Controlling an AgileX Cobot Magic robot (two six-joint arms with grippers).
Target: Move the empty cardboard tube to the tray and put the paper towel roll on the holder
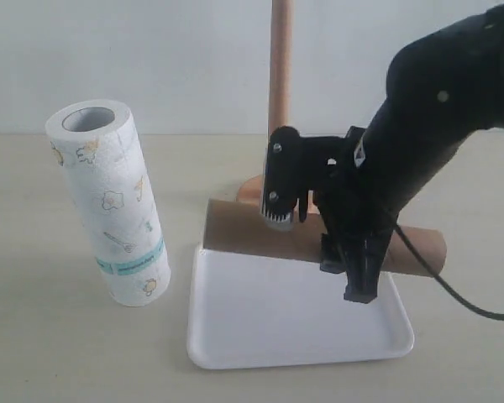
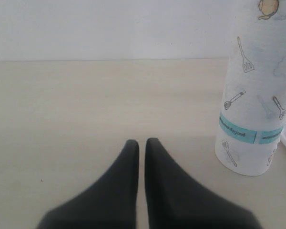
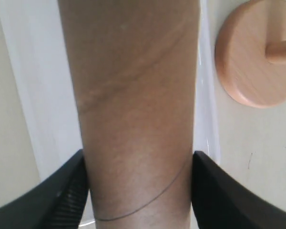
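The long brown cardboard tube (image 1: pixel 235 231) hangs level over the far edge of the flat white plastic tray (image 1: pixel 277 323), clamped mid-length by the right gripper (image 3: pixel 140 191). Just behind stands the tan wooden holder (image 1: pixel 280 67). The white printed paper towel roll (image 1: pixel 109 201) stands upright beside the tray. The left gripper (image 2: pixel 141 148) is closed and empty.

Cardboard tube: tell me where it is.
In the exterior view the cardboard tube lies crosswise, clamped in the right gripper at the far edge of the tray, in front of the holder and right of the paper towel roll.
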